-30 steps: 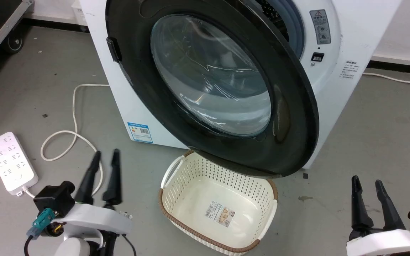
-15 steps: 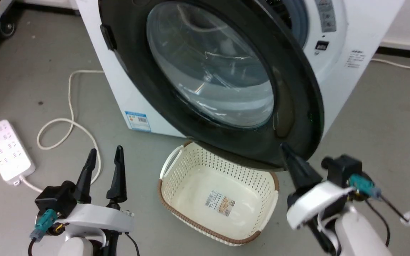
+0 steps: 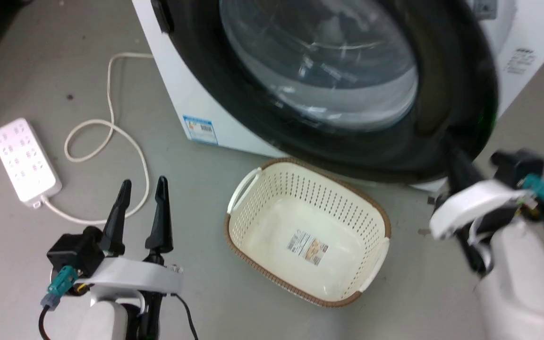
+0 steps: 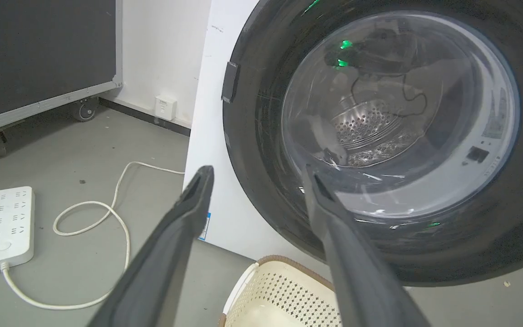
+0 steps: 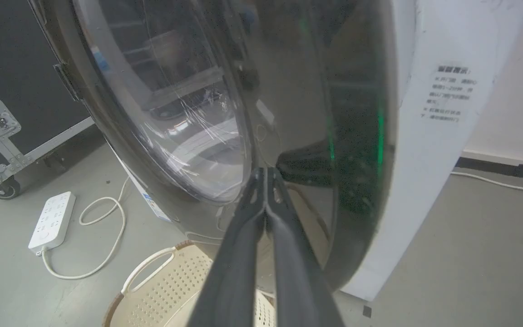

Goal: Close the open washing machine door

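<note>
Washing machine door (image 5: 288, 91) touches the right hand (image 5: 266, 170), fingers pressed together.

Basket (image 3: 300, 194) before washing machine door (image 3: 328, 71)

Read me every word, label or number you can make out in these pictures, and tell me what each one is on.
Nothing can be read clearly.
The blue sticker, low on the washing machine front: too blurred.
The printed block on the washing machine's white side: characters, too blurred.
The label in the laundry basket: barcode and picture, print too small.
</note>
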{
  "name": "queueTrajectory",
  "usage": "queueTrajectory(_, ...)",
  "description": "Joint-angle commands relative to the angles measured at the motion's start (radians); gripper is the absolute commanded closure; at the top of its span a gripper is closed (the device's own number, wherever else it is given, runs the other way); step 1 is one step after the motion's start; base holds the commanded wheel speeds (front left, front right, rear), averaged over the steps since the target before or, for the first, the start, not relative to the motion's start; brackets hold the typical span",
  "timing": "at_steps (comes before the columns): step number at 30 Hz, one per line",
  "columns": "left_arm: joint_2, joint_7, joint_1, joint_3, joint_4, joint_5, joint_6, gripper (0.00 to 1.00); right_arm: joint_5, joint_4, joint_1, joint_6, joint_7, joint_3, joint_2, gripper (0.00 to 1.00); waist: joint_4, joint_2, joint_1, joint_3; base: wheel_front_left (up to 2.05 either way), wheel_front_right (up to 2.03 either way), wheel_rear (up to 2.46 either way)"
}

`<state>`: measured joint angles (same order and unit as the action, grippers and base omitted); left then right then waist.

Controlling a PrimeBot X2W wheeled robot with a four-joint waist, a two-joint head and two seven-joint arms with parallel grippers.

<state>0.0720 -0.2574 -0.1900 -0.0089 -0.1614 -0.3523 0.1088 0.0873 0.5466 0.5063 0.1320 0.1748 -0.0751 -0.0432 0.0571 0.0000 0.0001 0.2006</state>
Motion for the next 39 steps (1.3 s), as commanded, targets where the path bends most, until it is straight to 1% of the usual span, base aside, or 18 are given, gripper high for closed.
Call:
queueTrajectory(1, -0.006, -0.004, -0.020, 0.003, 0.009, 0.009, 0.005, 0.00, -0.027, 0.012, 0.052, -0.001, 0.008, -0.033, -0.007, 1.00, 0.013, 0.0000, -0.0001, 0.029, 0.00, 0.00, 0.00)
queueTrajectory(8, -0.015, -0.004, -0.067, 0.001, 0.041, 0.018, 0.012, 0.00, -0.096, 0.077, 0.220, -0.001, 0.021, -0.141, -0.026, 1.00, 0.037, 0.0000, -0.0001, 0.131, 0.00, 0.00, 0.00)
queueTrajectory(13, -0.018, -0.004, -0.097, 0.000, 0.056, 0.023, 0.015, 0.00, -0.126, 0.114, 0.328, -0.001, 0.050, -0.215, -0.037, 1.00, 0.044, 0.0000, -0.0001, 0.179, 0.00, 0.00, 0.00)
queueTrajectory(18, -0.020, -0.004, -0.116, -0.004, 0.064, 0.033, 0.017, 0.00, -0.144, 0.134, 0.403, -0.001, 0.074, -0.262, -0.044, 1.00, 0.038, 0.0000, -0.0001, 0.196, 0.00, 0.00, 0.00)
queueTrajectory(22, -0.021, -0.004, -0.121, 0.005, 0.062, 0.044, 0.018, 0.00, -0.131, 0.124, 0.410, -0.001, 0.084, -0.278, -0.038, 1.00, 0.016, 0.0000, -0.0001, 0.169, 0.00, 0.00, 0.00)
queueTrajectory(26, -0.021, -0.004, -0.100, 0.024, 0.064, 0.066, 0.019, 0.00, -0.091, 0.011, 0.333, -0.001, 0.086, -0.280, -0.022, 1.00, -0.022, 0.0000, -0.0001, 0.102, 0.00, 0.00, 0.00)
queueTrajectory(31, -0.011, -0.004, -0.064, 0.033, 0.047, 0.100, 0.020, 0.00, -0.058, -0.153, 0.146, -0.001, 0.087, -0.248, -0.010, 1.00, -0.080, 0.0000, -0.0001, 0.008, 0.00, 0.00, 0.00)
queueTrajectory(35, -0.003, -0.004, -0.034, 0.048, 0.028, 0.122, 0.020, 0.00, -0.045, -0.212, -0.022, -0.001, 0.087, -0.168, -0.008, 1.00, -0.125, 0.0000, -0.0001, -0.056, 0.00, 0.00, 0.00)
queueTrajectory(39, -0.001, -0.004, -0.008, 0.056, 0.006, 0.143, 0.019, 0.00, -0.046, -0.244, -0.167, -0.001, 0.086, -0.100, -0.007, 1.00, -0.150, 0.0000, -0.0001, -0.102, 0.00, 0.00, 0.00)
